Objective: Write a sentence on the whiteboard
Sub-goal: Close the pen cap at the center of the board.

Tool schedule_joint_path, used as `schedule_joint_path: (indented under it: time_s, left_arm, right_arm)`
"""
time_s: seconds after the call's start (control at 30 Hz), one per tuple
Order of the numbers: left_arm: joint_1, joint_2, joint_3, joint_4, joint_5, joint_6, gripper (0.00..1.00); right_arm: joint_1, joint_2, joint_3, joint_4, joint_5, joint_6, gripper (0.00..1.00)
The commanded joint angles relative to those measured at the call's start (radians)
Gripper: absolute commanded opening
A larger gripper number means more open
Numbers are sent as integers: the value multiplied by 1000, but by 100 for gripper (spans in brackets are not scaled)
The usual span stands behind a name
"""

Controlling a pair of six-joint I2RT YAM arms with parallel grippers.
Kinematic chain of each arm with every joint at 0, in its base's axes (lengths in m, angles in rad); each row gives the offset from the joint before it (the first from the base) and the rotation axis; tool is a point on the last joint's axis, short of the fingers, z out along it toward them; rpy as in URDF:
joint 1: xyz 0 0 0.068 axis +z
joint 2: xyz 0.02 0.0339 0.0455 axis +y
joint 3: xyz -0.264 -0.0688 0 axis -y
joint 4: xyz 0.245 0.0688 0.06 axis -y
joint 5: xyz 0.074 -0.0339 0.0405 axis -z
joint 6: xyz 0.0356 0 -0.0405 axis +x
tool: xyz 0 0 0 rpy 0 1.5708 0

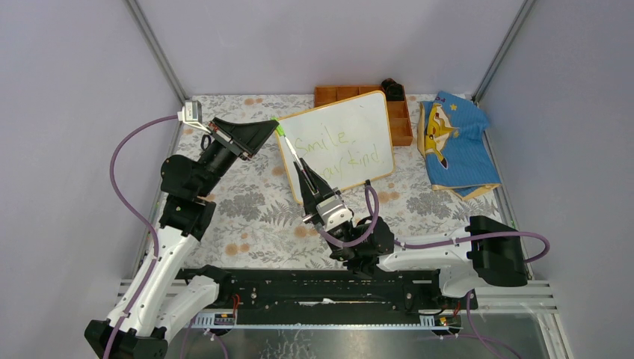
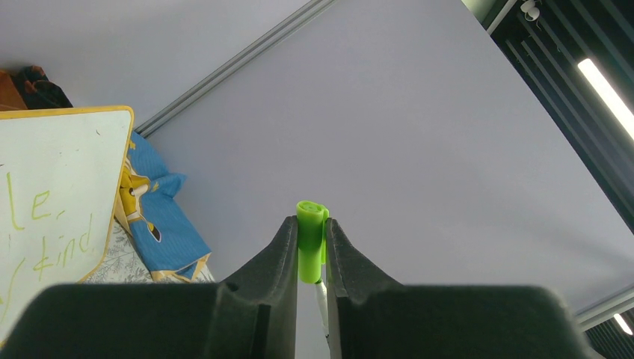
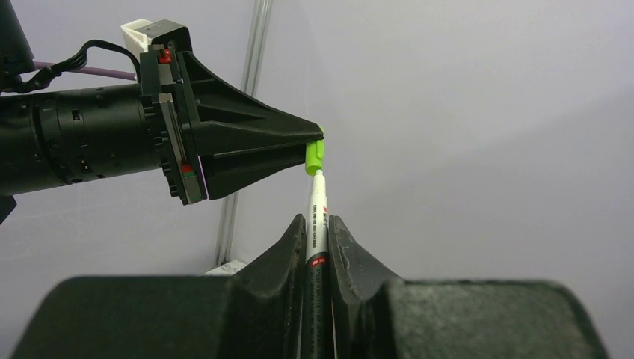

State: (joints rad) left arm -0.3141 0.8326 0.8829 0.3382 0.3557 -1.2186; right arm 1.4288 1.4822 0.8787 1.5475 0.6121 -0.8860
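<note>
My left gripper (image 1: pixel 274 126) is closed tight on a bright green cap (image 2: pixel 310 241), and my right gripper (image 3: pixel 316 221) is clamped on the white barrel of a marker (image 3: pixel 318 196). The marker points up and away, and its nib meets the mouth of the cap; I cannot tell whether it is inside yet. The two grippers meet in the air over the far-left corner of the whiteboard (image 1: pixel 351 127), with the marker crossing that corner's orange-tan edge. The whiteboard sits toward the back middle of the flowered tabletop (image 1: pixel 247 217), tilted, and its far edge covers part of an orange compartment tray (image 1: pixel 401 123). There is open tabletop on my near side, between the arms and in front of the board. The room is tighter at the back, where pale walls (image 1: pixel 314 41) and metal posts (image 1: pixel 153 46) close in. A crumpled blue cloth (image 1: pixel 456 142) with a yellow cartoon figure lies well to the right of the board, near the right wall. A small black object (image 1: pixel 392 87) sits at the far end of the tray. The sentence (image 1: pixel 345 148) is in thin yellow-green strokes: "Smile" on top and "kind" ending the line below. My right gripper hides the start of that lower line. The marker carries a red band and fine print that is too small to read.
</note>
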Motion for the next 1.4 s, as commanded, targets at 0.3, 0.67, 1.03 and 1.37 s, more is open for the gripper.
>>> schedule_joint_path:
  time_s: [0.3,0.67,1.03,1.37]
  left_arm:
    - [-7,-3,36,44,11,2,0]
    - [-7,-2,41,36,6,8,0]
    - [-7,-4,33,44,16,1,0]
    - [-10,-9,18,53,23,-14,0]
  right_arm:
    - [9,-19,32,107,8,17,0]
    - [9,-23,26,108,6,25,0]
    - [9,-19,34,105,2,32,0]
    - [9,-6,44,114,6,26,0]
